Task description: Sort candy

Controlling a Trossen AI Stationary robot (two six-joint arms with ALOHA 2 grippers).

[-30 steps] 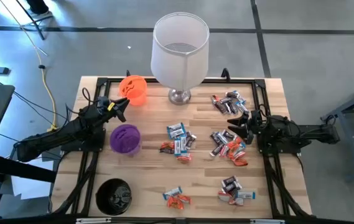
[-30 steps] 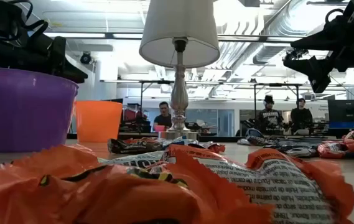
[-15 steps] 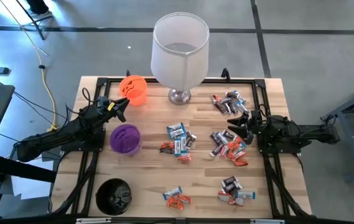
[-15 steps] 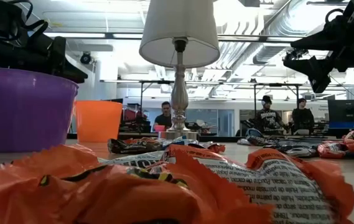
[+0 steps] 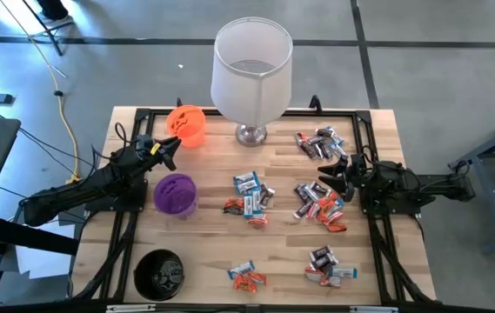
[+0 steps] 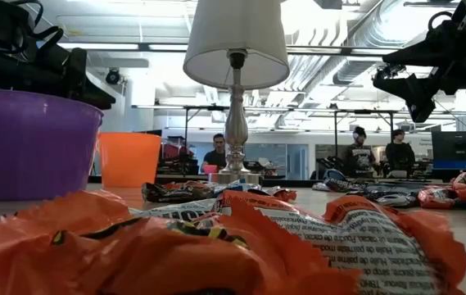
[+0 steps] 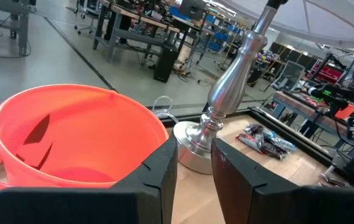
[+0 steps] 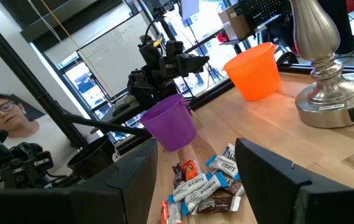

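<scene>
Candy [image 5: 251, 202] is what you are sorting, and none of it is in a tool yet. Going left to right: your left tool [image 5: 170, 149] hangs between the orange cup [image 5: 186, 125] and the purple cup [image 5: 175, 193], fingers [image 7: 158, 177] only narrowly apart with nothing between them. The black cup [image 5: 159, 274] sits at the near left corner of the table [image 5: 204, 252]. Right of the cups, one heap of sweets lies mid-table, a smaller one at the near edge, another by the lamp [image 5: 251, 74] base, and two more on the right side. Your right tool [image 5: 332, 174] hovers above that right-hand heap, jaws about half open and empty.

Expect each sweet to be very light, with a crinkly foil wrapper that slides on wood and gives under pressure. The filling is probably firm enough for a modest squeeze. Take one across its short middle, not by the flat crimped ends, which would likely fold and slip. In the heaps, wrappers overlap, so pick a piece lying at the edge to avoid dragging neighbours
</scene>
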